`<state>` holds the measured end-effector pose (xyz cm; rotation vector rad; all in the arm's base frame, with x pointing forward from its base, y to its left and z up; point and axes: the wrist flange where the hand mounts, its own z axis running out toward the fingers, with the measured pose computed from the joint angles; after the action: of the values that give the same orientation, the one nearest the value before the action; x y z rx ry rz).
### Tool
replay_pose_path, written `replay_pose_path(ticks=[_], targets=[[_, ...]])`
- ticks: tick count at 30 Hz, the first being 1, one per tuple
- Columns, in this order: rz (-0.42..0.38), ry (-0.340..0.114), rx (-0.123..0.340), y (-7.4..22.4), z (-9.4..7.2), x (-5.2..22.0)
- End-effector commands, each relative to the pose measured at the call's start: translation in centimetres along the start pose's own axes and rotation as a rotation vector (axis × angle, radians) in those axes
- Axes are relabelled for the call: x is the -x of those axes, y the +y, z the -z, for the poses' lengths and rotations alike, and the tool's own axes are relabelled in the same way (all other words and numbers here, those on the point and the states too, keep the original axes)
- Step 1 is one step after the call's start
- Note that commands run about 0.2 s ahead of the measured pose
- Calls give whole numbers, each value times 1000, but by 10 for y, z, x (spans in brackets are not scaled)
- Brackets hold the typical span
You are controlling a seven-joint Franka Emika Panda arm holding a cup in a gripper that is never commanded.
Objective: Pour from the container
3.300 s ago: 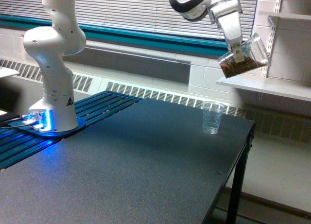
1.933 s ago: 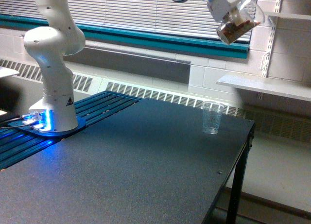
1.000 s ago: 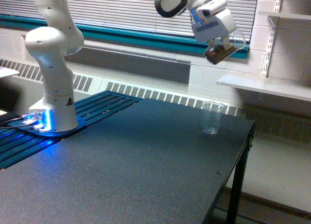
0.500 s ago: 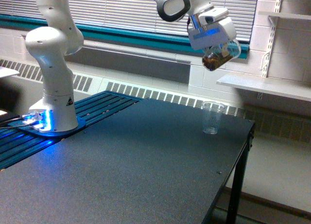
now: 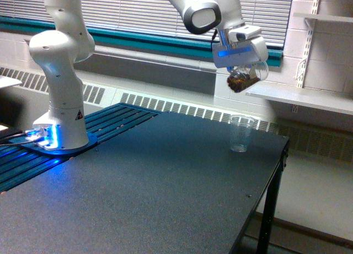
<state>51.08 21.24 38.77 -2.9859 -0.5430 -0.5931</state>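
Near the dark table's [image 5: 165, 193] far right corner a ribbed cup [image 5: 240, 134] stands alone; above it, the gripper [image 5: 241, 72] pinches the tilted container [image 5: 246, 77].

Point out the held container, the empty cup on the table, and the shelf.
container [image 5: 244, 77], exterior view, its brown-filled lower side
cup [image 5: 240, 134], exterior view, its ribbed wall
shelf [image 5: 309, 99], exterior view, its top surface

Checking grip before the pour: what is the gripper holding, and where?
The gripper holds the clear container of brown granules, gripped from above; exact contact is hidden.
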Motion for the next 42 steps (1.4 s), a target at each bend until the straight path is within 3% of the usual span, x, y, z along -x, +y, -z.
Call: replay_pose_path(ticks=[1, 18, 42], targets=[[9, -12, 1, -17, -6, -4], [38, -92, 45, -29, -37, 6], [125, -204, 115, -40, -58, 20]])
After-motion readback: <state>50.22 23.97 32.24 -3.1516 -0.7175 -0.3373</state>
